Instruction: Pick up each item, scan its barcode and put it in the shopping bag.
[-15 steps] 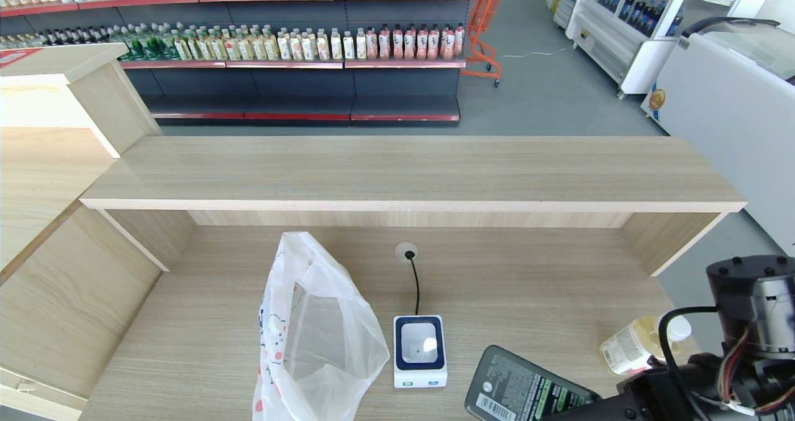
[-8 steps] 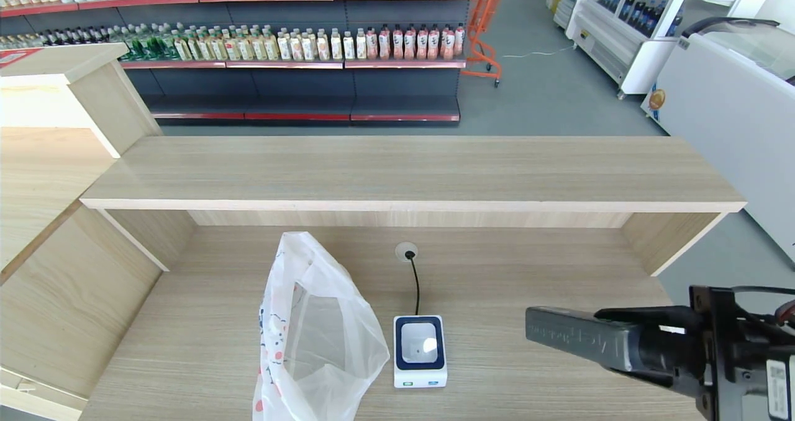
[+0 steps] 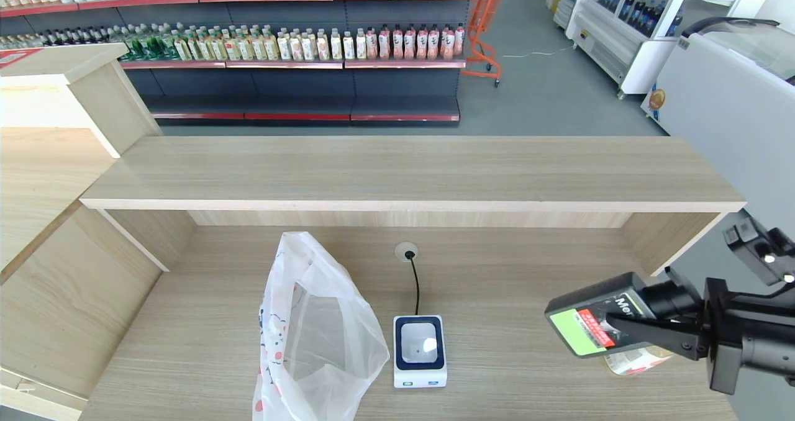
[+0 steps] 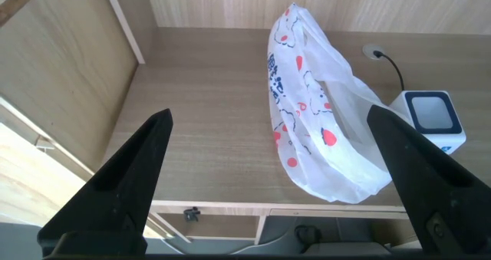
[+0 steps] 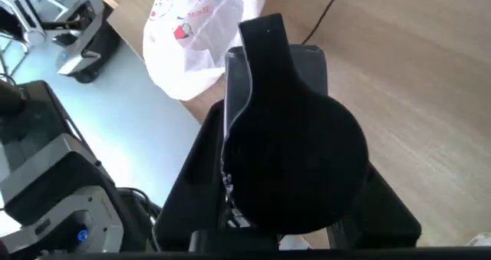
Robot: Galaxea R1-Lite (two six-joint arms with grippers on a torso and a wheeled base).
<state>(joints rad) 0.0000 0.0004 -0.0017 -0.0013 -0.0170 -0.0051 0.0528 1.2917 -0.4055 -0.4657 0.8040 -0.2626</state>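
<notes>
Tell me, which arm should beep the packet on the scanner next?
Right. Its pincer holds the dark packet up beside the scanner. The left pincer is open and empty, over by the shopping bag.

Mostly hidden behind the pack (image 3: 590, 323) in the right pincer (image 3: 628, 326): a bottle (image 3: 635, 361) on the desk (image 3: 509, 278). Cut off by the head view's lower edge: bottom of the bag (image 3: 313, 328). Too small to read: pack's small print.
</notes>
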